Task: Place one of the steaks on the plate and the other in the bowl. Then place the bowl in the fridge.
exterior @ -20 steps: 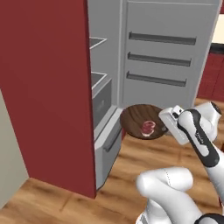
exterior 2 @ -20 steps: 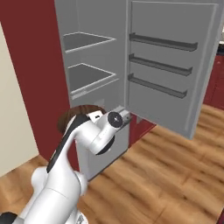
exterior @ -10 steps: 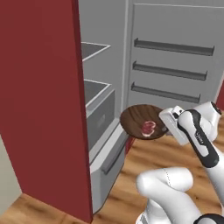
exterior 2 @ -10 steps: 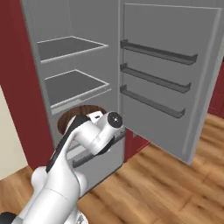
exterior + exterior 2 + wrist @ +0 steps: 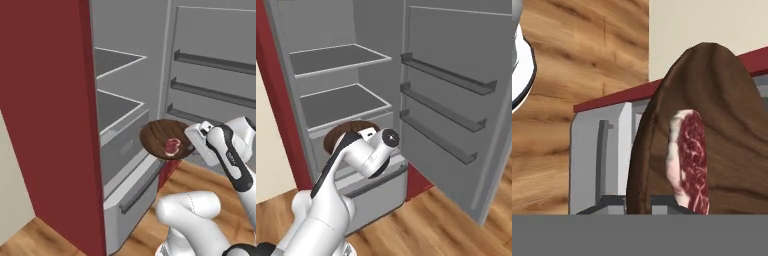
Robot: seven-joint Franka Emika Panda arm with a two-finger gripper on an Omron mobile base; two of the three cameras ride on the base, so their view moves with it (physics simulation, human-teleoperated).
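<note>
The dark brown wooden bowl (image 5: 161, 136) hangs in the air in front of the open fridge (image 5: 50, 125), just above its lower drawer (image 5: 131, 186). One red, marbled steak (image 5: 172, 146) lies inside the bowl. My gripper (image 5: 191, 145) is shut on the bowl's right rim. The hand view looks edge-on along the bowl (image 5: 722, 100), with the steak (image 5: 693, 155) in it and the grey drawer (image 5: 597, 165) behind. From the right base view, part of the bowl (image 5: 338, 134) shows behind my arm. The plate is out of view.
Two grey shelves (image 5: 343, 102) sit inside the fridge above the drawer. The open door (image 5: 456, 65) with its three racks stands to the right. The red side panel rises close on the left. Wooden floor (image 5: 426, 220) lies below.
Both base views have shifted and the fridge looms larger, so the base has driven closer. The bowl with the steak stays held at the same spot relative to the arm.
</note>
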